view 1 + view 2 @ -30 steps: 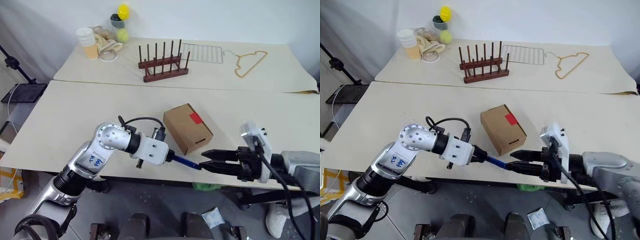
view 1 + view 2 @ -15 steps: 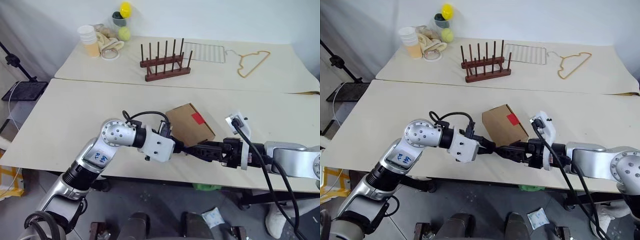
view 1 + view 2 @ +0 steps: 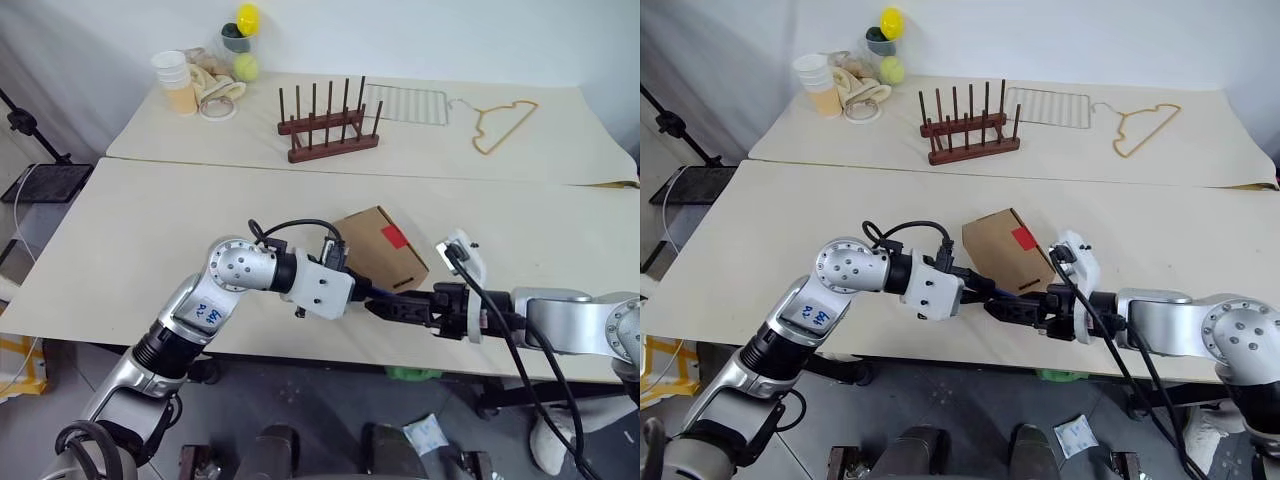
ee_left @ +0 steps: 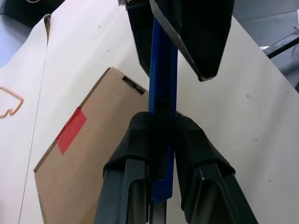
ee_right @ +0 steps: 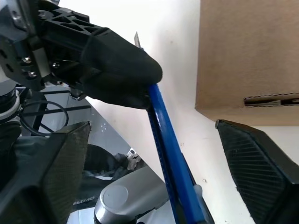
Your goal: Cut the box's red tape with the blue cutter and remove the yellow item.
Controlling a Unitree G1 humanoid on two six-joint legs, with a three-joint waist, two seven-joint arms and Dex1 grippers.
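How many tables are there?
2. The near table holds the box; the far table, butted behind it, holds a peg rack, a wire grid and a hanger.

Two cream-topped counters (image 3: pixel 150 230) stand one behind the other before a white wall (image 3: pixel 420 35), above a grey floor (image 3: pixel 330 400).

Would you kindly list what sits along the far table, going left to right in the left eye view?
Stack of cups → tennis ball → wooden peg rack → wire rack → wire hanger.
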